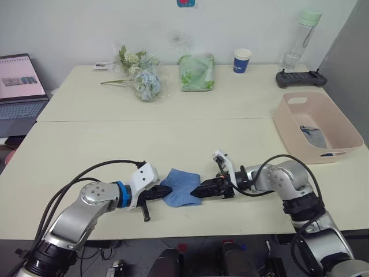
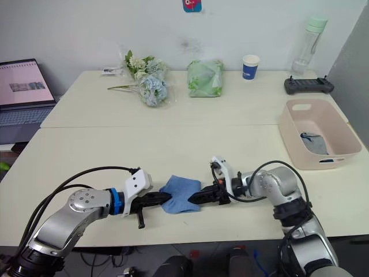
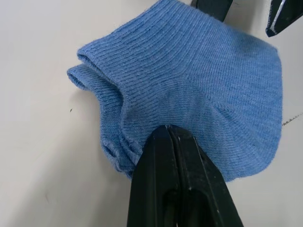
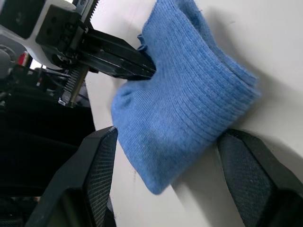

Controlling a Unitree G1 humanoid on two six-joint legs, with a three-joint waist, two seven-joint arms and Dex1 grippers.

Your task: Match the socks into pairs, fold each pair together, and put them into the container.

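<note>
The pink tub (image 1: 342,140), well beyond the right gripper (image 4: 161,189), holds a grey sock (image 2: 314,142). The left gripper (image 3: 168,137) pinches the folded light blue socks (image 1: 180,187); the right gripper's fingers are spread around them.

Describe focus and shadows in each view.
Left wrist view: knit ribs of the blue sock sharp, left gripper soft. Right wrist view: open fingers blurred, sock shadow on the table. Head views: even light, soft shadows.
</note>
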